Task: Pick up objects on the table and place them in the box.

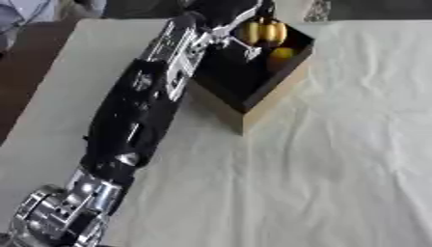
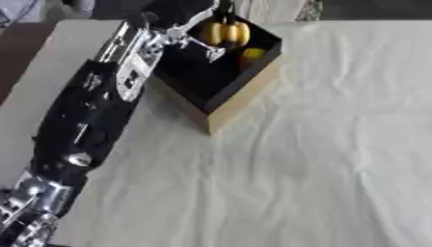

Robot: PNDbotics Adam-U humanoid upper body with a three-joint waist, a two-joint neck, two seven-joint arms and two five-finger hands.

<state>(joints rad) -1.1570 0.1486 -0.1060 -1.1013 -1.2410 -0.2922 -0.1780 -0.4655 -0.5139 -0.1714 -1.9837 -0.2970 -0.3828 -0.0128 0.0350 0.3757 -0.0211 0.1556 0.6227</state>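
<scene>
A wooden box [image 1: 272, 94] with a dark inside stands at the far middle of the table, turned cornerwise. In its far corner lies a bunch of yellow bananas [image 1: 265, 32], with a round orange-yellow fruit [image 1: 283, 54] just in front of them. My left arm reaches from the lower left up across the table. My left hand [image 1: 221, 12] is over the box's far left side, right beside the bananas. Its silver fingers are in plain view, not seen to grip the bananas. My right hand shows in neither view.
A creased white cloth [image 1: 337, 154] covers the table to the right of and in front of the box. The cloth covers the table [image 1: 72, 82] on the left too, with dark floor beyond its edge.
</scene>
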